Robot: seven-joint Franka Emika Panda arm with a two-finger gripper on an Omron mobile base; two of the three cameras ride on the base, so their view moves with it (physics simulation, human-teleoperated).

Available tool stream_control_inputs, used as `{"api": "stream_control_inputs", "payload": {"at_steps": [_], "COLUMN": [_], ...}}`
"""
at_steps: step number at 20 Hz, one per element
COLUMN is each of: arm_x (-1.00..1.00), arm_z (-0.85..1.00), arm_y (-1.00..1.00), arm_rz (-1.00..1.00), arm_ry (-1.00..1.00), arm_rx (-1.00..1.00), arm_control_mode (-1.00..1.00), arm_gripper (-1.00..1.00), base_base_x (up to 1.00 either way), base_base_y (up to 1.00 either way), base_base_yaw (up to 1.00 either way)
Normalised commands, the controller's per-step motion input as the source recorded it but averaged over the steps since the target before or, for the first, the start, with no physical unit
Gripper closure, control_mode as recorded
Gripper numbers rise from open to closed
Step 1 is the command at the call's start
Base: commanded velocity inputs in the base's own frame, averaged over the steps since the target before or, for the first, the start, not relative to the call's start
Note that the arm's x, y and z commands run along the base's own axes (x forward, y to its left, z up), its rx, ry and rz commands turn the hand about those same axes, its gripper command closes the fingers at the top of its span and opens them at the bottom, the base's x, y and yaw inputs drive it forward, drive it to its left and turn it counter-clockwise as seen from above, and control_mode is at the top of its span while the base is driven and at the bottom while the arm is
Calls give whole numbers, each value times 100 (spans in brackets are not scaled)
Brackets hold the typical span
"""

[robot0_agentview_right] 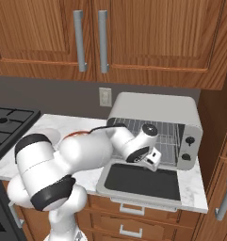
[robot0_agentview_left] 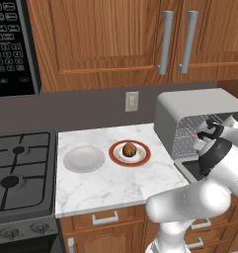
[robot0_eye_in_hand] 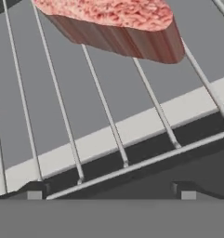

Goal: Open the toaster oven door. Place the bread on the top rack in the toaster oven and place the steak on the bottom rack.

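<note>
Marble table (robot0_agentview_left: pixel 105 183) in the left base view carries the bread (robot0_agentview_left: pixel 130 148) on a red-rimmed plate (robot0_agentview_left: pixel 144 154) beside a white bowl (robot0_agentview_left: pixel 84 158). Right base view: the toaster oven (robot0_agentview_right: pixel 155 110) has its toaster oven door (robot0_agentview_right: pixel 143 181) dropped open. Hand view: the steak (robot0_eye_in_hand: pixel 114 25) lies on a wire rack (robot0_eye_in_hand: pixel 104 109); which rack I cannot tell; the end effector (robot0_eye_in_hand: pixel 111 195) has its fingertips spread wide, gripping nothing.

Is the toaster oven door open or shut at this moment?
Open. The toaster oven door lies folded down flat in front of the toaster oven, exposing the wire racks inside, where the steak rests.
</note>
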Motion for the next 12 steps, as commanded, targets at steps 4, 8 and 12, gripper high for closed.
{"api": "stream_control_inputs", "payload": {"at_steps": [4,8,12], "arm_x": [19,11,5], "arm_z": [-21,-15,-26], "arm_y": [14,10,7], "arm_rz": [-15,-14,-13], "arm_ry": [-8,-7,-7], "arm_rx": [0,0,0], "arm_control_mode": [-100,-100,-100], "arm_gripper": [-100,-100,-100], "base_base_x": [0,0,0], "base_base_y": [0,0,0], "base_base_yaw": [0,0,0]}}
